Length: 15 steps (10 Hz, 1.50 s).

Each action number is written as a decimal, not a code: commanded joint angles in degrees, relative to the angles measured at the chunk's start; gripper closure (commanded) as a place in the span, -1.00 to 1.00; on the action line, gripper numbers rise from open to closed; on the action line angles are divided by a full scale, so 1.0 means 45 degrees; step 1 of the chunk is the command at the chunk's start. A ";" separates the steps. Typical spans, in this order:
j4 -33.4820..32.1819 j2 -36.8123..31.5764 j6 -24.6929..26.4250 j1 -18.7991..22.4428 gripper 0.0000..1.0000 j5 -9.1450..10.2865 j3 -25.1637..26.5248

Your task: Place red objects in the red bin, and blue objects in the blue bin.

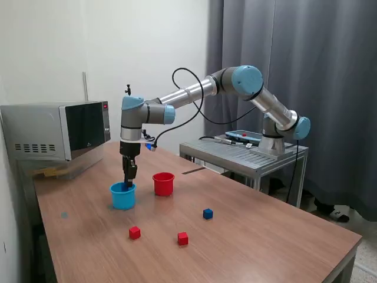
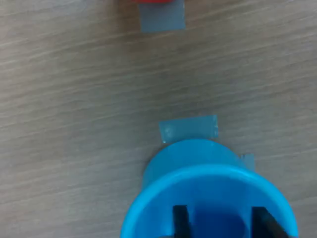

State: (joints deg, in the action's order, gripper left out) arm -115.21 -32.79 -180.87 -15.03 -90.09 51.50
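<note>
My gripper [image 1: 128,177] points straight down with its fingertips inside the light blue bin [image 1: 123,196]. In the wrist view the two dark fingers [image 2: 181,220] stand within the blue bin's rim [image 2: 148,198], and a dark blue cube [image 2: 218,220] fills the gap between them, apparently held. The red bin [image 1: 163,183] stands next to the blue bin, on the exterior view's right; its edge shows in the wrist view [image 2: 153,2]. One dark blue cube [image 1: 207,213] and two red cubes [image 1: 135,232] [image 1: 182,238] lie on the table nearer the front.
A microwave [image 1: 56,130] stands at the table's back, on the exterior view's left. A metal stand [image 1: 241,154] carrying the arm's base is beyond the table's right edge. Grey tape patches [image 2: 188,128] mark the wooden tabletop by the bins.
</note>
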 commanded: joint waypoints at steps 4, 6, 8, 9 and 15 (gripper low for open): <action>-0.0002 -0.0076 -0.0002 0.0019 -1.00 -0.0020 0.0060; -0.0002 -0.0232 -0.0002 0.0116 -1.00 -0.0058 0.0292; -0.0002 -0.1456 0.0095 0.0427 -1.00 -0.0117 0.1614; 0.0017 -0.2527 0.0251 0.0816 -1.00 -0.0137 0.3034; -0.0138 -0.4198 0.6767 0.3649 -1.00 -0.0117 0.6133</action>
State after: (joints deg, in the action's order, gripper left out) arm -115.45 -51.33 -157.01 -1.36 -90.71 77.91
